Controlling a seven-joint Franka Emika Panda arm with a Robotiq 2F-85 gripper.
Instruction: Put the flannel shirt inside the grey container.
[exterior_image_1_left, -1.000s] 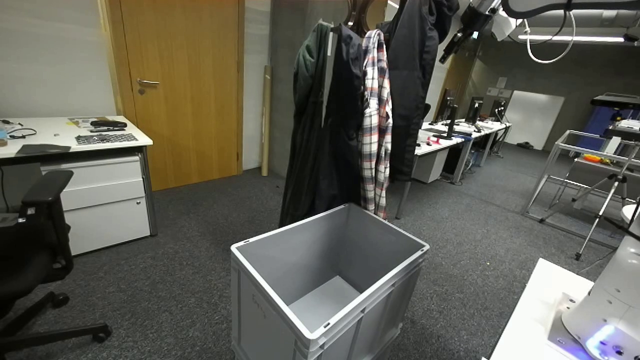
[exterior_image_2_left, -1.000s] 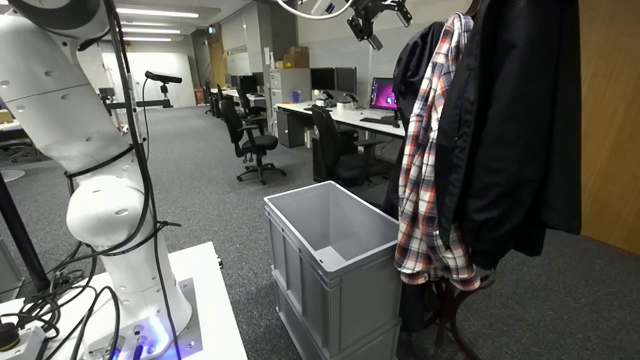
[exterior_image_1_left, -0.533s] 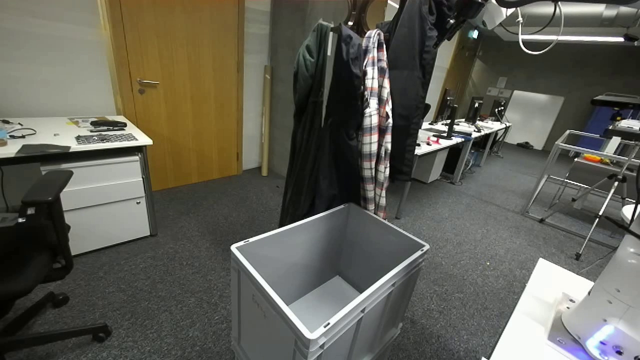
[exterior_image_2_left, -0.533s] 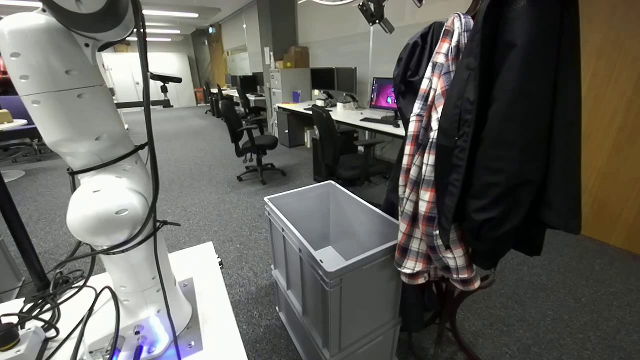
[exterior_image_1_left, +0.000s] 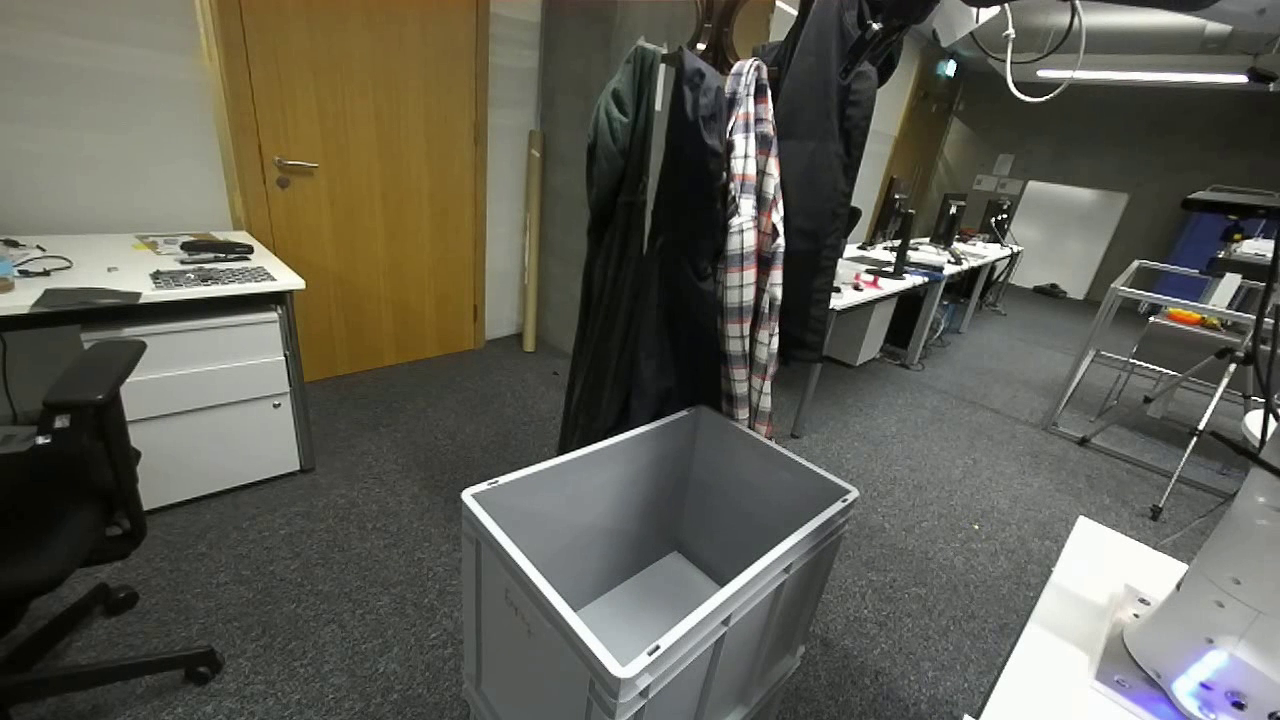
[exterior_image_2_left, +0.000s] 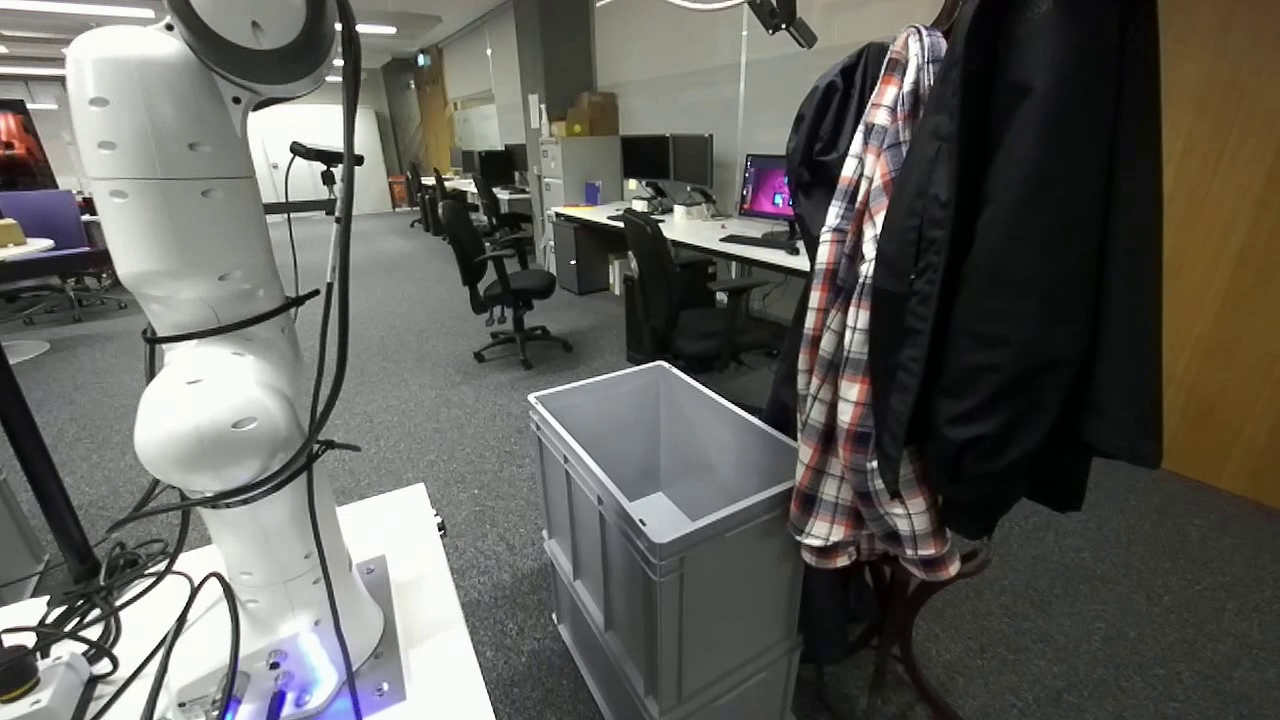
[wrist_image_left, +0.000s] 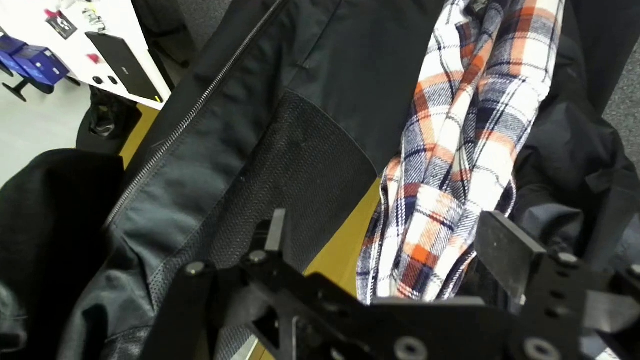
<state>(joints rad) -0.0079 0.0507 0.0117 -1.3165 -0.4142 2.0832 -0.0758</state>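
In an exterior view the white arm (exterior_image_2_left: 195, 250) rises from its blue-lit base (exterior_image_2_left: 290, 585), leans slightly above a rounded lower joint (exterior_image_2_left: 220, 425) and passes a large upper joint (exterior_image_2_left: 255, 30). In the wrist view the pincer (wrist_image_left: 392, 240) juts in from below, its two dark fingers (wrist_image_left: 505, 250) standing well apart.

Shirt (wrist_image_left: 457, 155) — matt cloth; crate (exterior_image_1_left: 630, 510) — smooth plastic.
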